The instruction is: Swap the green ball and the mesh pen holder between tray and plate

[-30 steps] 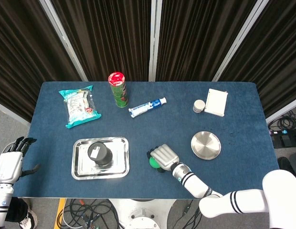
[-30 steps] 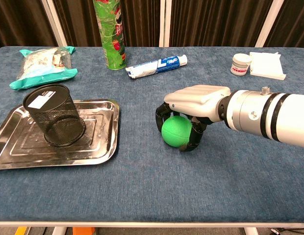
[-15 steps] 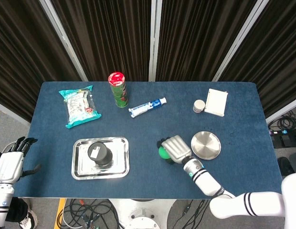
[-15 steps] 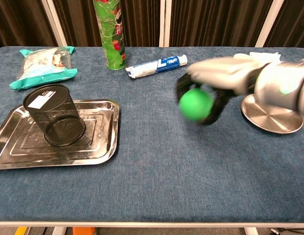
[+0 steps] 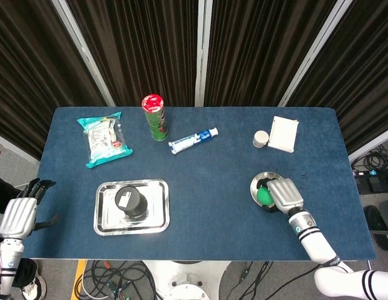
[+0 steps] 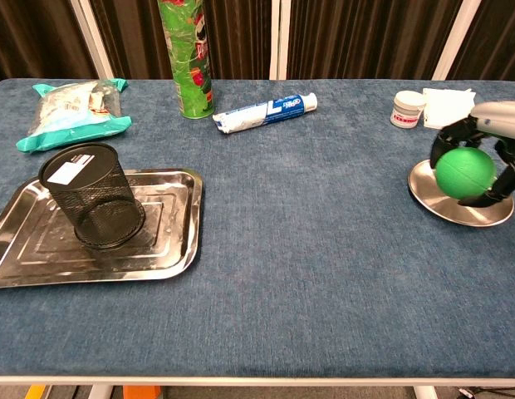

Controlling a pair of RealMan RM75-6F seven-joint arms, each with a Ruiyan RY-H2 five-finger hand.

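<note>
My right hand [image 5: 283,194] [image 6: 483,145] grips the green ball [image 6: 464,173] [image 5: 263,195] from the side, just over the round steel plate [image 6: 457,208] [image 5: 261,182] at the right. Whether the ball touches the plate I cannot tell. The black mesh pen holder [image 6: 91,196] [image 5: 129,200] stands upside down in the steel tray [image 6: 158,241] [image 5: 155,206] at the left. My left hand [image 5: 21,212] hangs off the table's left edge, fingers spread, holding nothing; the chest view does not show it.
Along the back stand a green chip can [image 5: 155,117] [image 6: 184,55], a toothpaste tube [image 5: 193,140] [image 6: 264,112], a snack bag [image 5: 104,138] [image 6: 71,113], a small white jar [image 5: 261,139] [image 6: 407,107] and a white box [image 5: 283,133] [image 6: 450,110].
My right hand has carried the green ball from the table's middle front rightward to above the plate. The pen holder and tray have stayed put.
</note>
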